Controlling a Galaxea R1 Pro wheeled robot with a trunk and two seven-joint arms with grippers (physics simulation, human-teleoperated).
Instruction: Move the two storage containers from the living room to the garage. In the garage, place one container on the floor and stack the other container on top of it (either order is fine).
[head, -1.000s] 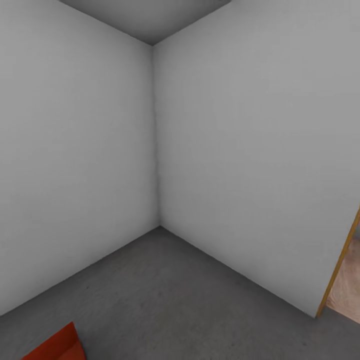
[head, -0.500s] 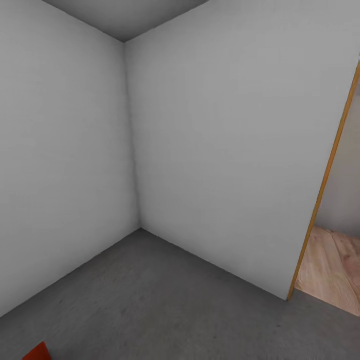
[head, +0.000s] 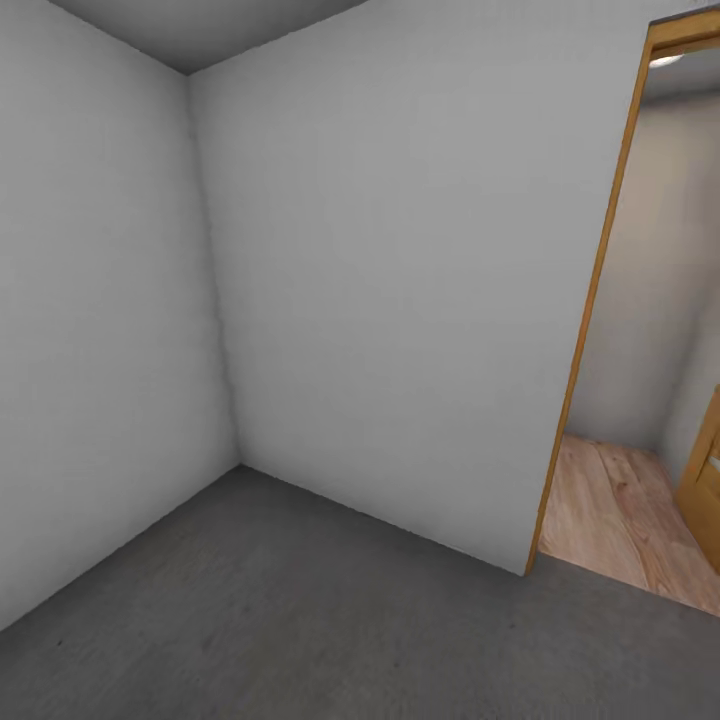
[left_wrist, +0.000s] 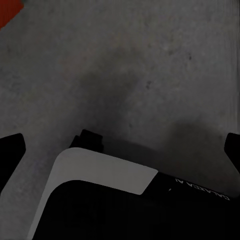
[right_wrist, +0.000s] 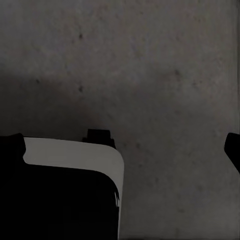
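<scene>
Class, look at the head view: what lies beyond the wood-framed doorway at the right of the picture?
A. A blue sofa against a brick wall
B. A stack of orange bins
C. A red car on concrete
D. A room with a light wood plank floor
D: through the wood-framed doorway a light wood plank floor shows, next to the dark grey concrete floor on this side.

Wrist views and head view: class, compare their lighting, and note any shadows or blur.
Head view: evenly lit grey walls, brighter wood floor through the doorway, slightly soft. Left wrist view: dim, with a dark shadow on the concrete floor. Right wrist view: darker still, grainy concrete.
</scene>
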